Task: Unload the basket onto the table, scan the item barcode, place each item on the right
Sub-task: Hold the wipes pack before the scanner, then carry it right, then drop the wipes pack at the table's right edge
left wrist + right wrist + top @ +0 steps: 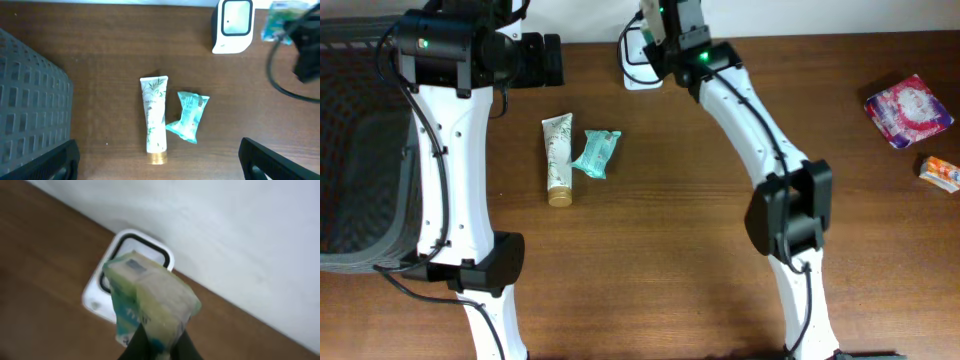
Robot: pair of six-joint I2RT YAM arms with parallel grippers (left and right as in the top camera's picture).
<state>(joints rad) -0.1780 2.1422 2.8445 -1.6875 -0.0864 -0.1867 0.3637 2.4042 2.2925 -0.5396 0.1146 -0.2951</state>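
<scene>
Since its barcode must face the reader, the right gripper (159,342), pinching the green packet (150,297), holds it over the white scanner (95,300) at the overhead view's top centre. The left gripper (159,160) hangs spread and empty above the tube (155,115) and the teal sachet (187,117).

2 white arms (448,150), black joints (790,212), green LEDs (423,43)

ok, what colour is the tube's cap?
Gold; the cap shows best in the left wrist view.
</scene>
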